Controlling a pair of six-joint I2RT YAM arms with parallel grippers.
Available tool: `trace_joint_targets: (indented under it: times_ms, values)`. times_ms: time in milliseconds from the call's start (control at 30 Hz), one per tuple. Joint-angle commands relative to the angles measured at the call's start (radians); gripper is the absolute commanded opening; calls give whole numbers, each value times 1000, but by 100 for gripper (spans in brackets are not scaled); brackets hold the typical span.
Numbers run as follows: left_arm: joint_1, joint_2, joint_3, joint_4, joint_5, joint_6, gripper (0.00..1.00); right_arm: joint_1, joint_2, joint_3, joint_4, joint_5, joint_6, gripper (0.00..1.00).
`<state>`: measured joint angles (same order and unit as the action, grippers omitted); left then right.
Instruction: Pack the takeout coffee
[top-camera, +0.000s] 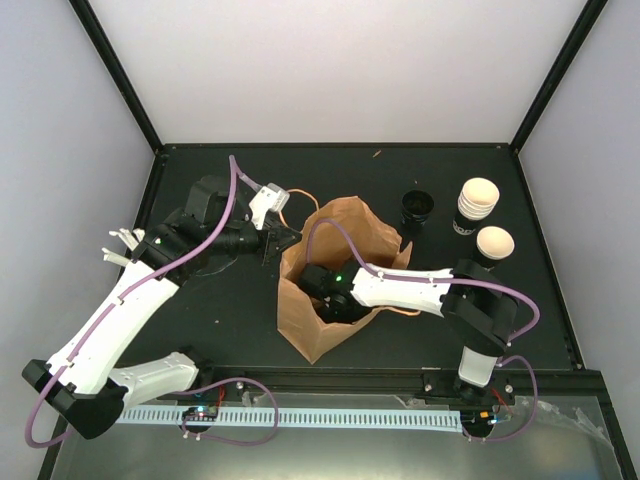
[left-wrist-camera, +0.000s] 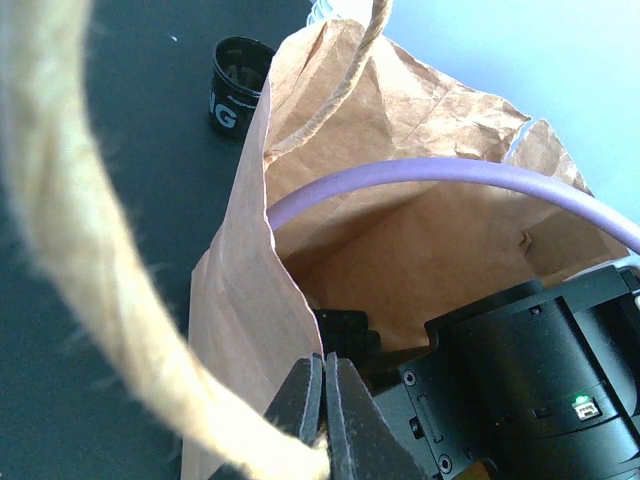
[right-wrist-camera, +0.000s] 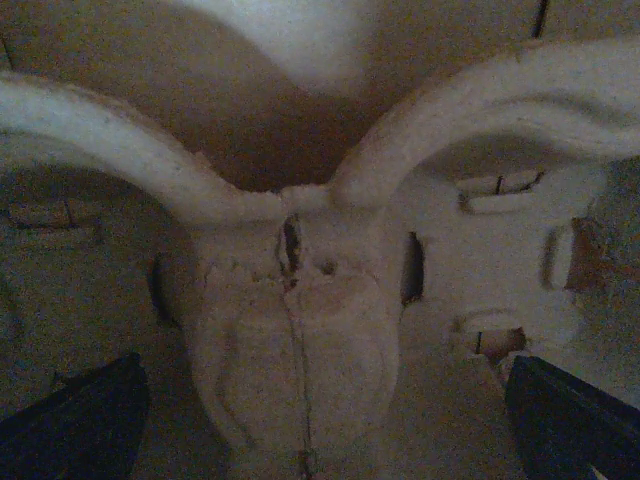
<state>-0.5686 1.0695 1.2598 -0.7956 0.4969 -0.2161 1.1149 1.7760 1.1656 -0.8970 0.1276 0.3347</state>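
Note:
The takeout coffee cup (top-camera: 494, 245), black with a cream inside, stands on the table right of the brown paper bag (top-camera: 345, 225). My left gripper (top-camera: 284, 241) is shut on the bag's left rim, seen close in the left wrist view (left-wrist-camera: 325, 400), with the twine handle (left-wrist-camera: 90, 290) looping past it. My right gripper (top-camera: 325, 290) is down inside the bag. In the right wrist view it is open (right-wrist-camera: 320, 440), its fingertips (right-wrist-camera: 70, 420) wide apart over a pale pulp cup carrier (right-wrist-camera: 300, 330) on the bag's floor. It holds nothing.
A black cup with a dark inside (top-camera: 417, 207) stands behind the bag and also shows in the left wrist view (left-wrist-camera: 238, 88). A nested stack of cups (top-camera: 478, 205) stands at the back right. A purple cable (left-wrist-camera: 430, 175) arcs across the bag's mouth.

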Motion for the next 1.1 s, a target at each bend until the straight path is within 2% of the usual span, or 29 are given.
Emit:
trace_joint_targets:
  times_ms: [0, 300, 600, 733, 867, 933, 1067]
  values:
    - [1, 1, 24, 37, 38, 13, 2, -4, 0, 17, -12, 3, -3, 100]
    - [2, 5, 26, 36, 34, 14, 1, -3, -62, 80, -86, 39, -1, 100]
    - [1, -2, 26, 28, 28, 19, 2, -3, -117, 81, -68, 31, 4, 100]
    - [2, 2, 26, 22, 23, 21, 2, -3, -121, 120, -111, 64, 8, 100]
    - [2, 3, 23, 24, 22, 21, 1, -3, -133, 101, -84, 74, -7, 100]
    - [1, 6, 27, 22, 19, 20, 1, 1, -103, 135, -140, 113, 16, 100]
    - [2, 11, 44, 1, 6, 28, 2, 3, -212, 96, -54, 78, -7, 100]
